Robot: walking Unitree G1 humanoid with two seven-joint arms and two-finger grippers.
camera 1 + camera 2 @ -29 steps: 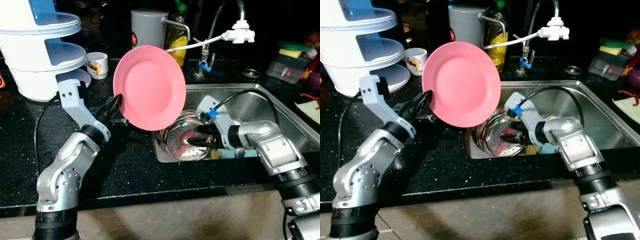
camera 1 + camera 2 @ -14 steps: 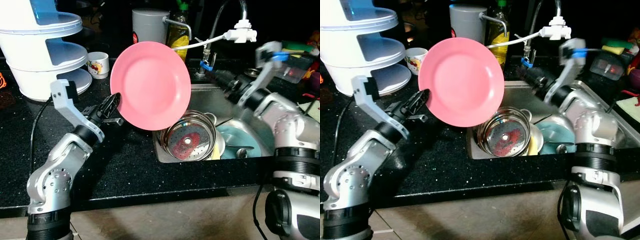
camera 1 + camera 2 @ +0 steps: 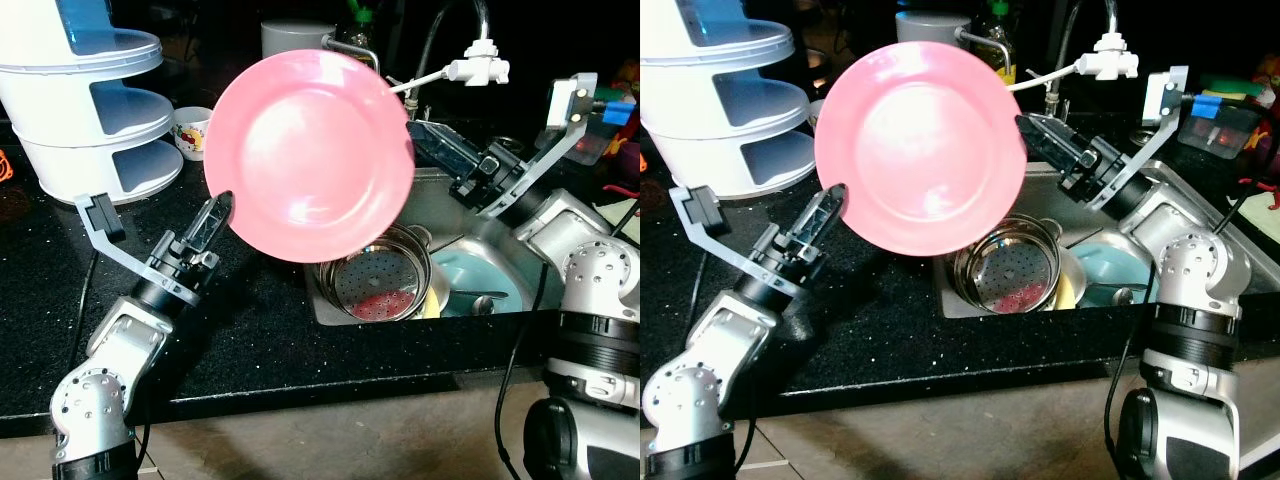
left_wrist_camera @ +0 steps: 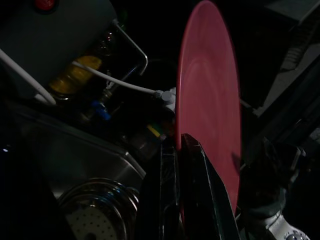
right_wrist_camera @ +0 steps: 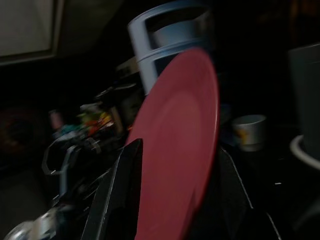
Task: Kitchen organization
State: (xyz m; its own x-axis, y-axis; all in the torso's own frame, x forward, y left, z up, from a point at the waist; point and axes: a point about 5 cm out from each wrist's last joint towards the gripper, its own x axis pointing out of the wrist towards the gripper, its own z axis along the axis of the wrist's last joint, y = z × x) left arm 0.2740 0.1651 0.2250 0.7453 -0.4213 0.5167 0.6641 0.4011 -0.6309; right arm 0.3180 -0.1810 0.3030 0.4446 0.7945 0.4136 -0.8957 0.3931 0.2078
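The pink plate [image 3: 308, 155] is held up on edge above the dark surface [image 3: 250, 320], just left of the sink [image 3: 560, 235], with the left gripper [image 3: 212, 215] pinching its lower left rim between pressed jaws. The right gripper [image 3: 1045, 135] reaches in at the plate's right rim, its jaws spread to either side of the edge and, as far as I can tell, not yet closed on it. The risk is a handover slip: a thin rim hold on a tilted plate could let it swing or drop onto the steel strainer pot [image 3: 378, 285] and blue bowl [image 3: 480, 285] below. Room is tight, with the faucet [image 3: 470, 60] and hose behind and the white tiered rack [image 3: 85, 110] far left; open surface lies nearer.
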